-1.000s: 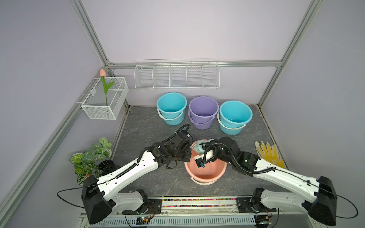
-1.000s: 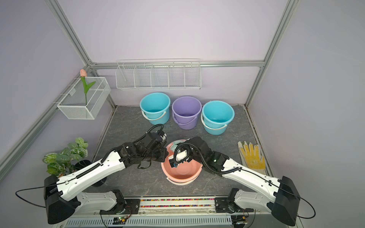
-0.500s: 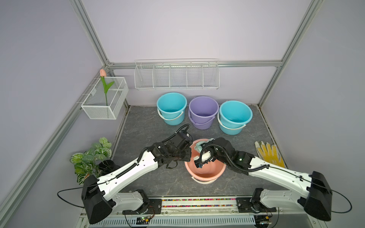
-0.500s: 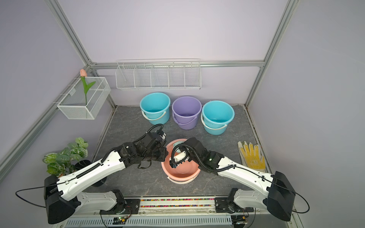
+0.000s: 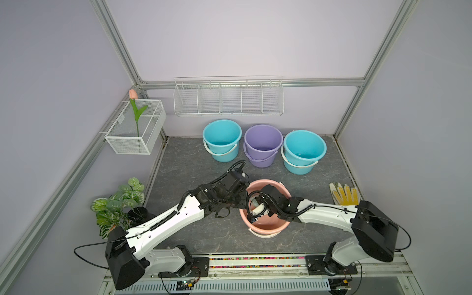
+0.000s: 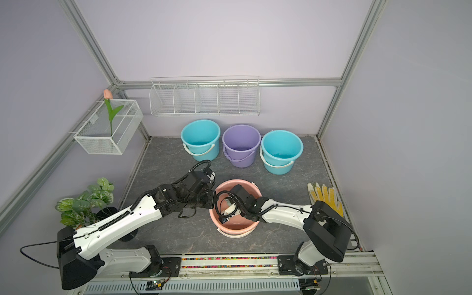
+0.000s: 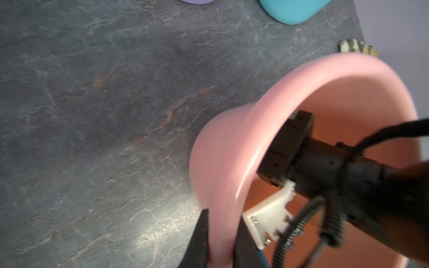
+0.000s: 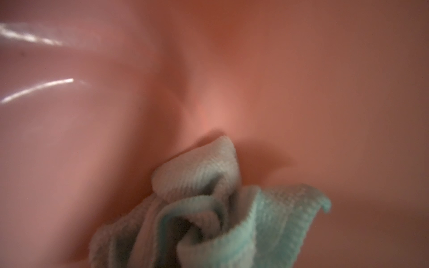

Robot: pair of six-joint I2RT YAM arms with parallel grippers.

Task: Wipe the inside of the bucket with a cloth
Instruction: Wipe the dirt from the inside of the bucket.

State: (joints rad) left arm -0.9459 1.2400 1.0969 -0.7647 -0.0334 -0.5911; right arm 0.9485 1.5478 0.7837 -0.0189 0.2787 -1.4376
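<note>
A pink bucket (image 5: 268,227) (image 6: 238,228) stands at the front middle of the grey floor. My left gripper (image 5: 242,201) (image 6: 213,201) (image 7: 221,241) is shut on the bucket's left rim (image 7: 267,111), with one finger outside the wall and one inside. My right gripper (image 5: 252,218) (image 6: 224,219) reaches down inside the bucket, shut on the cloth (image 8: 209,208). The cloth is a bunched pale mint-green towel pressed against the pink inner wall (image 8: 301,69). It hides the right fingers in the right wrist view. In both top views the right arm covers most of the cloth.
Two turquoise buckets (image 5: 221,143) (image 5: 304,150) and a purple bucket (image 5: 263,144) stand along the back wall. A yellow-and-white glove (image 5: 344,194) lies at the right edge. A potted plant (image 5: 120,204) stands front left. A wire basket (image 5: 135,127) and a wire rack (image 5: 228,99) hang on the walls.
My right arm has moved down, carrying the cloth deeper into the bucket. The left gripper and the bucket have stayed put.
</note>
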